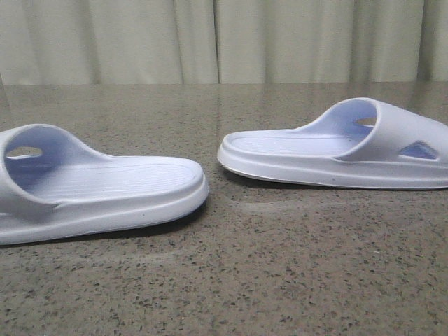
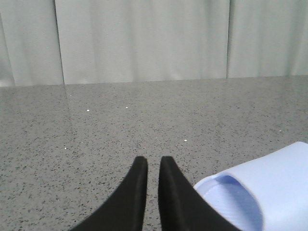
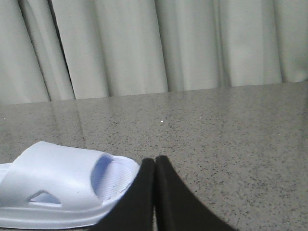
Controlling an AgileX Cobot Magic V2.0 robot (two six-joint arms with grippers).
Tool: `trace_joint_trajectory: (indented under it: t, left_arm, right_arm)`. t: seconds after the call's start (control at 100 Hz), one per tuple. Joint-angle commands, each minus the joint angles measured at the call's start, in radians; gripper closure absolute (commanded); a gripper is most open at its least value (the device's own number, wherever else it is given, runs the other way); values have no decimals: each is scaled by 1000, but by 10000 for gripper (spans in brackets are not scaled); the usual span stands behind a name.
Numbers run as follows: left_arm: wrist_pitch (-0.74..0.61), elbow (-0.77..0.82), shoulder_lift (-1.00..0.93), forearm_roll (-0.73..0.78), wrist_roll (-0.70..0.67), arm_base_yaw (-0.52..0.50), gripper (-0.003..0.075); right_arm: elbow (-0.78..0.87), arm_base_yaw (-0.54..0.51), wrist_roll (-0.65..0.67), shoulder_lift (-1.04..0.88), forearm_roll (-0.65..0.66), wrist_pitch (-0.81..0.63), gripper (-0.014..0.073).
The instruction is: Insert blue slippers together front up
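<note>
Left black two-finger gripper (image 2: 153, 163): fingers nearly together, narrow gap, holding nothing. Right black gripper (image 3: 154, 163): fingers pressed together, empty. Both sit low over the speckled grey stone table (image 1: 280, 266). Pale blue-white foam slide sandals lie flat on it, heels facing, well apart: left slipper (image 1: 98, 189), right slipper (image 1: 336, 150).

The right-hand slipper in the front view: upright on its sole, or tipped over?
Upright. The right-hand slipper rests sole-down on the table, strap arching above its footbed.
</note>
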State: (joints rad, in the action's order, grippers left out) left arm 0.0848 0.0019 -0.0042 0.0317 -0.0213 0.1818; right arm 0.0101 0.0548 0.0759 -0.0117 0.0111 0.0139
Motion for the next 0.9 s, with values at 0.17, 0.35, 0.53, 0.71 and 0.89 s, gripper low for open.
trace_joint_trajectory:
  t: [0.17, 0.35, 0.53, 0.71, 0.89]
  left_arm:
    - [-85, 8, -29, -1, -10, 7, 704]
    - [-85, 8, -29, -1, -10, 7, 704]
    - [-85, 8, -29, -1, -10, 7, 704]
    - [-90, 8, -29, -1, -10, 7, 704]
    - [-95, 8, -29, -1, -10, 7, 704]
  right_arm:
    - [20, 0, -2, -20, 10, -83, 701]
    - [20, 0, -2, -20, 10, -83, 701]
    - [20, 0, -2, -20, 10, -83, 701]
    - [20, 0, -2, -20, 10, -83, 701]
    - [20, 0, -2, -20, 10, -83, 701]
